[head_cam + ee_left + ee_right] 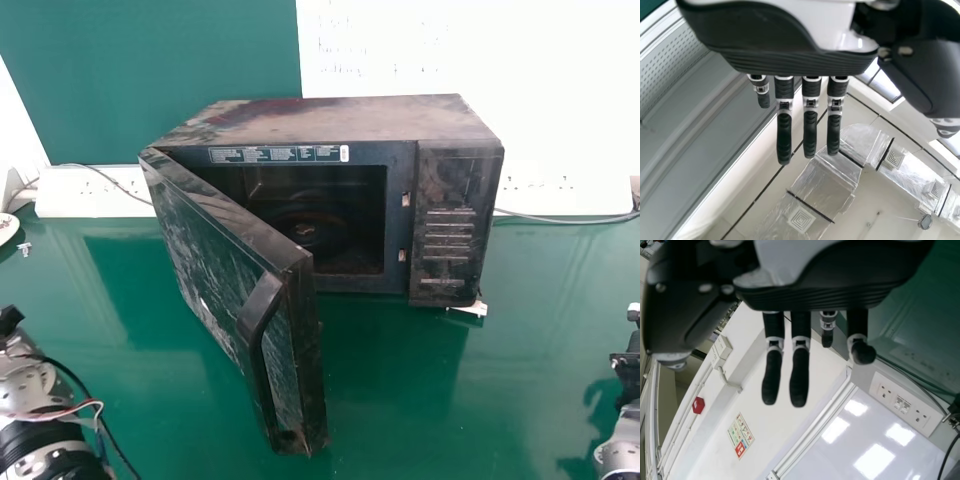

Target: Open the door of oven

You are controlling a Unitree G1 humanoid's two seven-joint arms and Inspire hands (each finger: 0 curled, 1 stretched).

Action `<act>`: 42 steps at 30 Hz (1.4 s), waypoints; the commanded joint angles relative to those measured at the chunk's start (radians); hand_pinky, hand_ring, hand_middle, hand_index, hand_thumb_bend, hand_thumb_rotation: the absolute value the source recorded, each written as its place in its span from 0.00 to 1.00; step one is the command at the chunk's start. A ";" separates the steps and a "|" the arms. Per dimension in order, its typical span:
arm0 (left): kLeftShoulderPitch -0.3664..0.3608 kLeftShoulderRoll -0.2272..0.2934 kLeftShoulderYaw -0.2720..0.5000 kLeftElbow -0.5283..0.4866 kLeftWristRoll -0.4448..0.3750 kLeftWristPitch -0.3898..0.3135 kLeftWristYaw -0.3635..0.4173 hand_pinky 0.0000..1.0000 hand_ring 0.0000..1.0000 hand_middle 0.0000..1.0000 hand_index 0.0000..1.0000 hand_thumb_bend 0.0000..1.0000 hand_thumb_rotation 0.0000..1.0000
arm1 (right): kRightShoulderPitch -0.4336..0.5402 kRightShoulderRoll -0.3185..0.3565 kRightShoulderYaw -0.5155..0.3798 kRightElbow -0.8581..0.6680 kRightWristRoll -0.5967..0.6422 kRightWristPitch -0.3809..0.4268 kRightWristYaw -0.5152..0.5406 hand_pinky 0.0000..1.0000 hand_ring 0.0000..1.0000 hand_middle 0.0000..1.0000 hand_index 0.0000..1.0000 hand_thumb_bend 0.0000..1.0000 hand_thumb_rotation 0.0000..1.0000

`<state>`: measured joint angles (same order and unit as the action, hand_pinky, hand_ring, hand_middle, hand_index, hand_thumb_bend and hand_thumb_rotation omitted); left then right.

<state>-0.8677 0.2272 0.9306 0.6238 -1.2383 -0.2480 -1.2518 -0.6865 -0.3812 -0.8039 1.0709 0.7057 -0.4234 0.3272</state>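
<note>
Toward the near left, the door (205, 255) of the oven (345, 120) stands wide open; left hand (785, 52) and right hand (830, 290) are empty, fingers mostly straight.

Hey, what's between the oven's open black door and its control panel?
In the head view, the dark rectangular oven cavity, then a narrow dark-blue strip of frame with two small slots.

The head view looks forward and down at the oven (445, 240) across the counter (400, 390); the left wrist view, close behind fingers (784, 137), faces the ceiling (885, 200); the right faces a wall (775, 425), sharing the counter with the head view.
</note>
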 commanded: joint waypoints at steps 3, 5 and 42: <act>-0.051 -0.036 -0.030 -0.002 0.000 0.008 0.006 0.07 0.13 0.25 0.36 0.83 0.44 | -0.005 0.007 0.003 0.000 0.000 -0.007 -0.001 0.41 0.52 0.65 0.69 1.00 0.90; -0.057 -0.053 -0.039 -0.013 0.010 -0.002 0.024 0.07 0.13 0.26 0.37 0.83 0.39 | -0.006 0.007 0.005 0.000 -0.003 -0.009 -0.004 0.42 0.52 0.65 0.69 1.00 0.89; -0.087 0.084 -0.197 0.202 0.253 -0.053 -0.230 0.07 0.12 0.23 0.39 0.82 0.36 | -0.010 -0.003 0.003 0.013 0.002 0.002 -0.002 0.41 0.51 0.65 0.69 1.00 0.90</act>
<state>-0.9566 0.2998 0.7283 0.8255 -0.9835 -0.3070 -1.4737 -0.6871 -0.3804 -0.8010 1.0759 0.7050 -0.4242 0.3213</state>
